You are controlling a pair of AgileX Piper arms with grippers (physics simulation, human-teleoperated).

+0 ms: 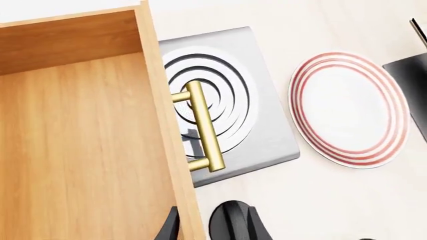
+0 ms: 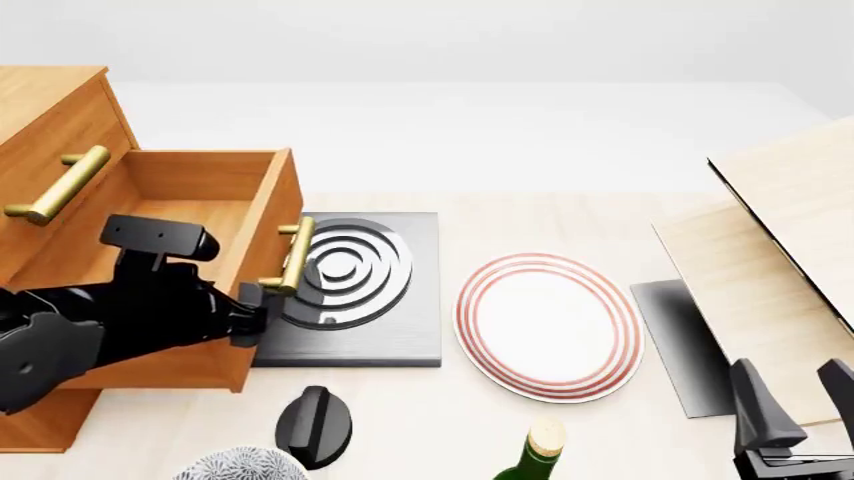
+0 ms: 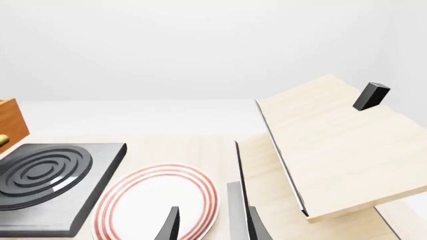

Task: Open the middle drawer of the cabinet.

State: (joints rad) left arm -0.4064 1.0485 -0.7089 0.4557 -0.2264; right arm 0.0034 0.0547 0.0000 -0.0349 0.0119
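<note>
Nearest the front camera, a green bottle's neck [image 2: 539, 450] and a black knob [image 2: 315, 424] sit on the table edge, with the right gripper [image 2: 798, 420] idle at the near right, fingers parted and empty. Further in, the left gripper [image 2: 254, 312] hangs beside the middle drawer [image 2: 174, 230], which already stands pulled well out of the cabinet [image 2: 47, 115], its brass handle [image 2: 291, 255] overhanging the ringed burner plate [image 2: 354, 285]. Whether the left fingers grip anything I cannot tell. Any further pull should run straight along the drawer's slide, avoiding the striped plate [image 2: 547, 322].
</note>
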